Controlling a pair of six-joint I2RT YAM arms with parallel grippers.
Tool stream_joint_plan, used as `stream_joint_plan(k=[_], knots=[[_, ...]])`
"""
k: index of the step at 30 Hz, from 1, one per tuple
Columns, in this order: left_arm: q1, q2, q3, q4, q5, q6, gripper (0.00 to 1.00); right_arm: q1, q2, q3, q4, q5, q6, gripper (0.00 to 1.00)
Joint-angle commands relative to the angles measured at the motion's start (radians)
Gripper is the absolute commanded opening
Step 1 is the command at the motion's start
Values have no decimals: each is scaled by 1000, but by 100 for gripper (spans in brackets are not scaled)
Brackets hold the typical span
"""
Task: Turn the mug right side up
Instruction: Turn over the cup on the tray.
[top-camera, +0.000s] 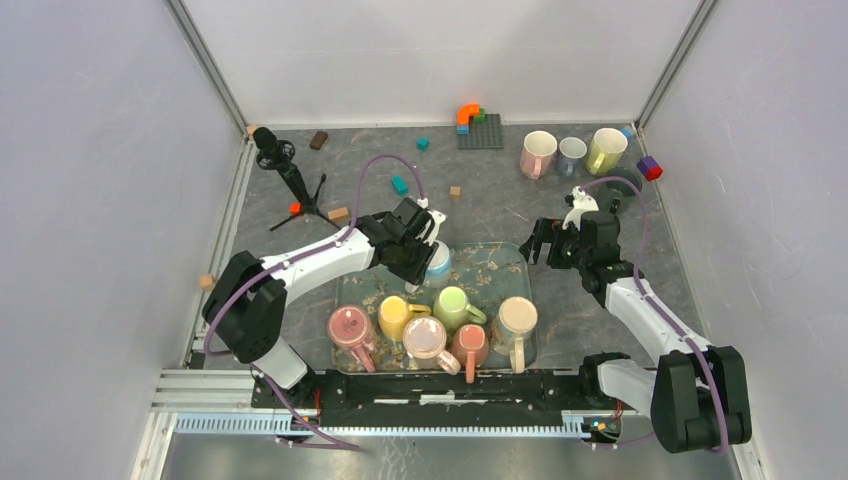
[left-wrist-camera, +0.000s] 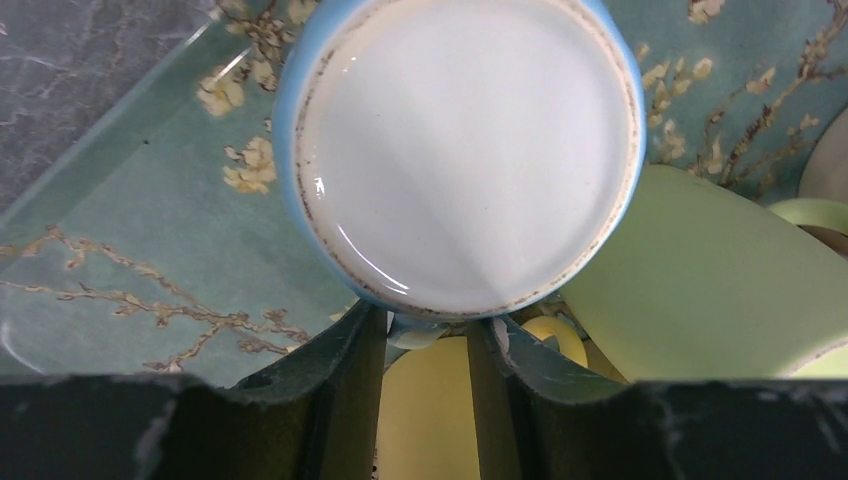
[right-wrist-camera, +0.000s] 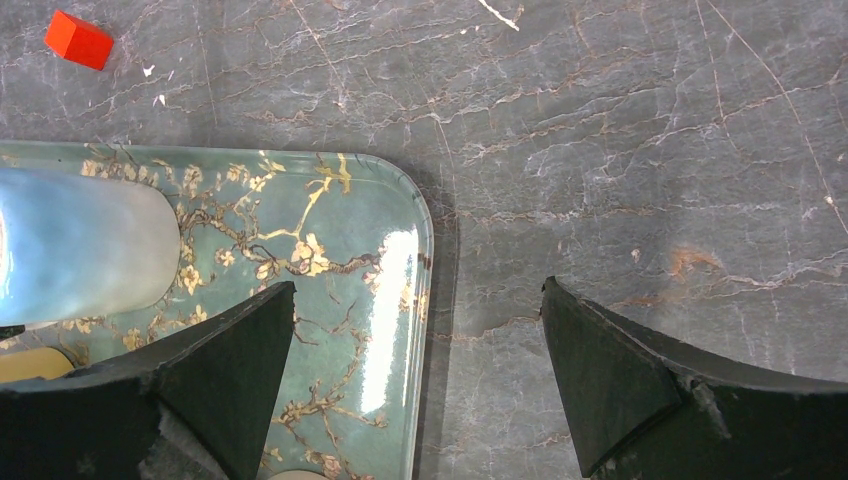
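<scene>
A light blue mug (top-camera: 438, 262) stands upside down at the back of the floral glass tray (top-camera: 500, 252). In the left wrist view its white base (left-wrist-camera: 465, 150) faces me. Its handle (left-wrist-camera: 425, 332) sits between my left gripper's (left-wrist-camera: 427, 325) narrowed fingers, which close on it from both sides. From above, the left gripper (top-camera: 425, 252) is right at the mug. My right gripper (top-camera: 545, 240) hangs wide open and holds nothing. It hovers over the tray's right corner (right-wrist-camera: 400, 210). The mug (right-wrist-camera: 80, 240) shows at the left of the right wrist view.
Several upside-down mugs crowd the tray's front: pink (top-camera: 350, 325), yellow (top-camera: 397, 315), green (top-camera: 455, 303) and beige (top-camera: 517, 320). The green one (left-wrist-camera: 700, 290) lies close beside the blue mug. Three mugs (top-camera: 571, 153) stand at the back right. A small tripod (top-camera: 290, 175) and scattered blocks are at the back left.
</scene>
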Motion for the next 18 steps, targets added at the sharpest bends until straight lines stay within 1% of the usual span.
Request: stream_joint_plan(k=[1,5,8,15,16,18], knots=[[-3,-3,35,64,-54,-45,42,6,-10,11,27,6,-9,98],[-5,-12,33,94,-38,-42,41,6,-15,13,23,5,-7,98],[-9,-17,30,113,-13,-33,36,5,-21,13,19,5,-7,98],[-14,-38,33,140,-20,-35,5,5,-36,8,11,8,-3,98],[-14,-43,33,144,-29,-38,2,7,-38,9,12,7,-2,98],[-14,-64,29,160,-45,-44,2,5,-45,11,11,6,0,98]])
